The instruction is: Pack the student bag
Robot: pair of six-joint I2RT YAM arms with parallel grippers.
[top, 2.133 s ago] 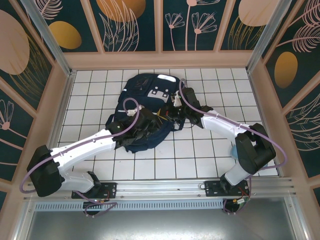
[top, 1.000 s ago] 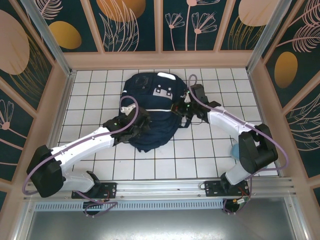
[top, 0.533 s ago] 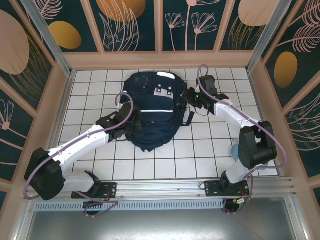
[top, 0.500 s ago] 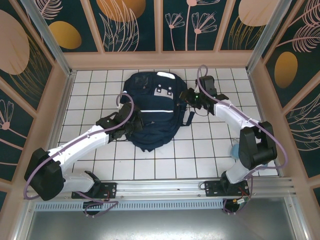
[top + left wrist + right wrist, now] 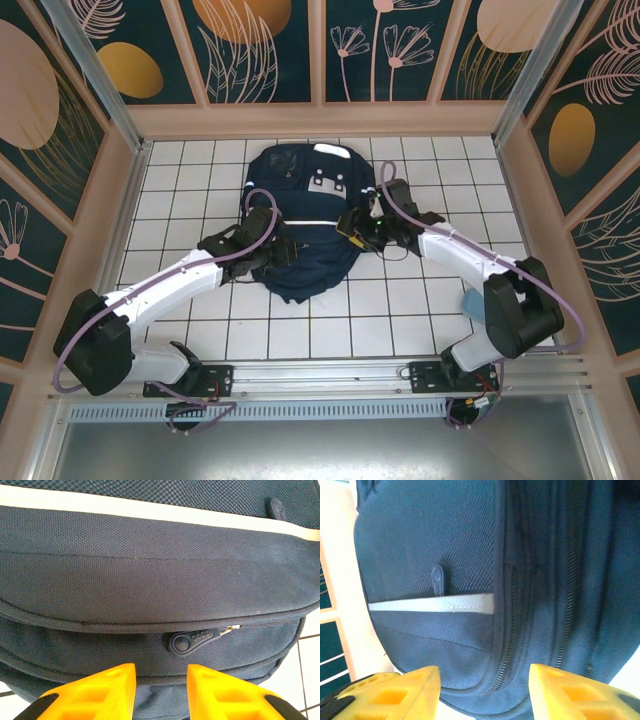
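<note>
The student bag (image 5: pixel 310 225) lies flat between both grippers, front face up, top end on the side away from them.
- Left gripper (image 5: pixel 283 250): against the bag's left flank, low down. Wrist view: yellow fingers (image 5: pixel 107 685) parted, nothing between them; a dark zip pull (image 5: pixel 192 641) just ahead of the gap, the white stripe (image 5: pixel 150 510) beyond it.
- Right gripper (image 5: pixel 352 226): at the bag's right edge, about level with the stripe. Wrist view: fingers spread wide, holding nothing; the bag's side with its zip tracks straight ahead.

Change: two seconds ago the bag was crumpled and both grippers were buried in it; now it lies smooth. Half a second ago the right gripper sat further back by the bag's upper corner; it has come nearer and inward. The left gripper has closed in on the flank.

Surroundings: desk (image 5: pixel 400 320) of white tiles with dark grid lines. Walls of dark teal panels (image 5: pixel 260 50) with peach and gold leaf shapes, in peach frames. Metal rail (image 5: pixel 320 372) along the near edge.
</note>
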